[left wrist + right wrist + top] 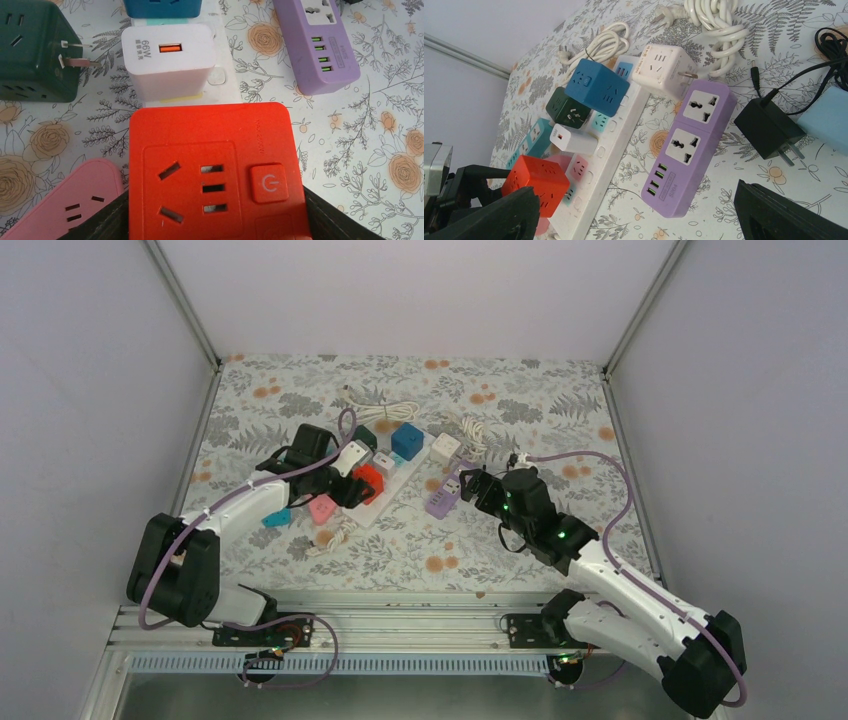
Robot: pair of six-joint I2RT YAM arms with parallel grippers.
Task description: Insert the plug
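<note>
At the bottom edge, the red adapter [210, 165] is cropped.

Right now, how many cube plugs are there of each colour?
red cube: 1
blue cube: 1
dark green cube: 1
white cube: 1
Total: 4

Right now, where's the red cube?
Top view, left of centre: the red cube is held in the left gripper at the near end of the white strip, just nearer than the white charger, with the pink socket to its left.
</note>
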